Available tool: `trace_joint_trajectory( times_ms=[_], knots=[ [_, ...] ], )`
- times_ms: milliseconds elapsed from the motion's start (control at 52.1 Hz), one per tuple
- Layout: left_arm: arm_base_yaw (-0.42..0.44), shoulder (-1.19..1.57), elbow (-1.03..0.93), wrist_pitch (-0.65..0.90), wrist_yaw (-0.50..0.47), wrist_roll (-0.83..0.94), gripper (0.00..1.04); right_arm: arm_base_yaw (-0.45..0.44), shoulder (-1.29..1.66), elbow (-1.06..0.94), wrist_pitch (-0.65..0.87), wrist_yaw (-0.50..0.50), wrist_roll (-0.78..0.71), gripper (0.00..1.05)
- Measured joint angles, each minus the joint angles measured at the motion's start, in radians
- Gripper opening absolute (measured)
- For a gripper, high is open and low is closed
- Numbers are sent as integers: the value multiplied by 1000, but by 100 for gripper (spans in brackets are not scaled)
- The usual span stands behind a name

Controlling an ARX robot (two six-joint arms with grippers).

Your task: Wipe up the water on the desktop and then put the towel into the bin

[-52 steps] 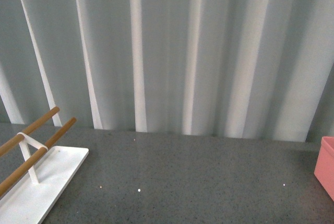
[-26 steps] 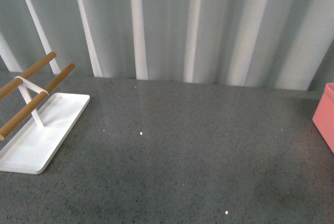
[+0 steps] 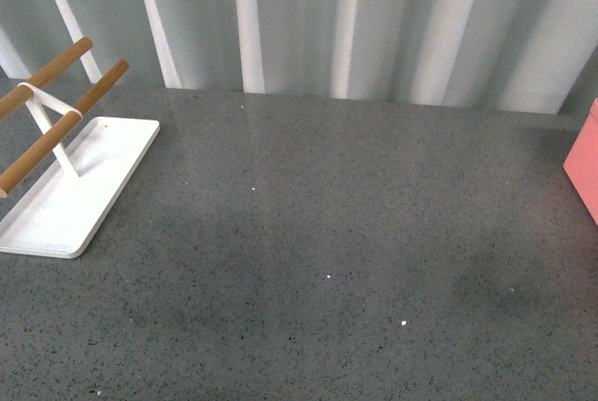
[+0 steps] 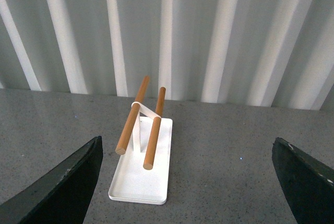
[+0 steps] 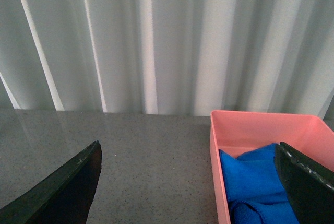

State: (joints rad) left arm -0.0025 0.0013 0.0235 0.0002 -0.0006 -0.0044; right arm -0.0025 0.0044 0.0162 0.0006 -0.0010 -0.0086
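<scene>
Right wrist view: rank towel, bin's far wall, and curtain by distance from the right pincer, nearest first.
1. towel: lying inside the bin, just ahead of the open right pincer, next to one fingertip.
2. bin's far wall: pink rim beyond the towel.
3. curtain: backdrop behind the desktop edge, farthest.

One towel [image 5: 250, 182], one bin [image 5: 261, 125], one white tray [image 4: 141, 174], two wooden bars [image 4: 132, 115].

txt/labels: none readable — bin [image 5: 261, 122] | tray [image 4: 141, 179] | desktop [image 3: 327, 233] — all plain
</scene>
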Motion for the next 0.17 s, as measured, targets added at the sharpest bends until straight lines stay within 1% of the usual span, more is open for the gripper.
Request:
trace_joint_trajectory(
  times_ms=[173],
  knots=[
    [0,0,0,0,0,0,98,0,0,0,0,0,0,98]
  ],
)
